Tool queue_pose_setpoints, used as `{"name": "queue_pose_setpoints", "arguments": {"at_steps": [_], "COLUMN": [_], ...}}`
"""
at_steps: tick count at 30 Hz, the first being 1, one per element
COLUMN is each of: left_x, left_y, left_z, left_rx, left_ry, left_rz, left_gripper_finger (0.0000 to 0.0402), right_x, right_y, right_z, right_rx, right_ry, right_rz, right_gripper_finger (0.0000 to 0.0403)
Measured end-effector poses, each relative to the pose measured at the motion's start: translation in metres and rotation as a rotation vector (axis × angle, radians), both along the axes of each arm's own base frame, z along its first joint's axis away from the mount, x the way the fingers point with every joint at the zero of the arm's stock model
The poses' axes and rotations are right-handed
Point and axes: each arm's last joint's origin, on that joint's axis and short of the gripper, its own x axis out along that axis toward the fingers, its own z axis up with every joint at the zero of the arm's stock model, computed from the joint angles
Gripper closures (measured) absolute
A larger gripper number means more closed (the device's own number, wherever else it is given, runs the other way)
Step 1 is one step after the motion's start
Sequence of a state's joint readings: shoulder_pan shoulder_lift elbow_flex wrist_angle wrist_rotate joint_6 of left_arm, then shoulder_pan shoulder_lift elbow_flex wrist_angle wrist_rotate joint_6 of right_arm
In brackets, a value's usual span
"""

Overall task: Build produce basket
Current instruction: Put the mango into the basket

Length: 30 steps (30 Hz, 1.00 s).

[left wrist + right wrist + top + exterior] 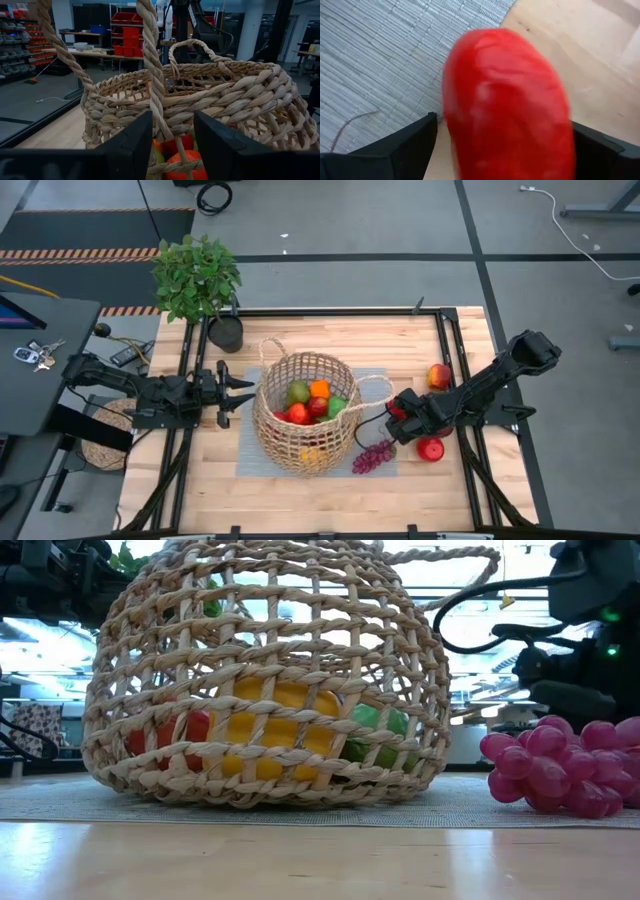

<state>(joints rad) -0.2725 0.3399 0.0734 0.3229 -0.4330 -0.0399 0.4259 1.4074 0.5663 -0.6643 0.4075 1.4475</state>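
A: Basket stands on the grey mat in the middle of the table, already partly filled with red, orange, green and yellow pieces.

B: And the loose produce?

A: Nearest to the table's front edge is the bunch of grapes, just beside the basket on the mat. A red apple lies a little further right, and one more apple is further back.

B: What does the right gripper do?

A: Its fingers are on both sides of a red fruit, at the edge of the mat. I judge they clasp it. The skin looks smooth and firm, so it can slip; holding at the widest part is safest.

B: The left gripper?

A: It is spread wide just short of the near handle of the basket, not squeezing it. The wicker seems light and a bit flexible, so the basket may tilt.
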Motion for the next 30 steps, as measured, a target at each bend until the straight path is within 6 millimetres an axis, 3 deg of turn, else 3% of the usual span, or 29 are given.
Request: {"name": "queue_pose_setpoints", "arguments": {"at_steps": [10, 21, 25, 30], "left_x": [0.000, 0.000, 0.000, 0.000], "left_y": [0.000, 0.000, 0.000, 0.000], "left_z": [0.000, 0.000, 0.000, 0.000], "left_rx": [0.000, 0.000, 0.000, 0.000], "left_ry": [0.000, 0.000, 0.000, -0.001], "left_rz": [0.000, 0.000, 0.000, 0.000], "left_gripper_finger": [0.0252, 0.0254, 0.0251, 0.0250], "right_x": [0.001, 0.001, 0.009, 0.030], "right_y": [-0.001, 0.000, 0.007, 0.028], "right_z": [0.000, 0.001, 0.014, 0.047], "right_rx": [-0.002, 0.030, 0.108, 0.148], "right_ry": [0.025, 0.058, 0.076, -0.015], "right_rz": [0.053, 0.081, 0.137, 0.279], "right_gripper_finger": [0.0038, 0.0153, 0.0153, 0.0146]}}
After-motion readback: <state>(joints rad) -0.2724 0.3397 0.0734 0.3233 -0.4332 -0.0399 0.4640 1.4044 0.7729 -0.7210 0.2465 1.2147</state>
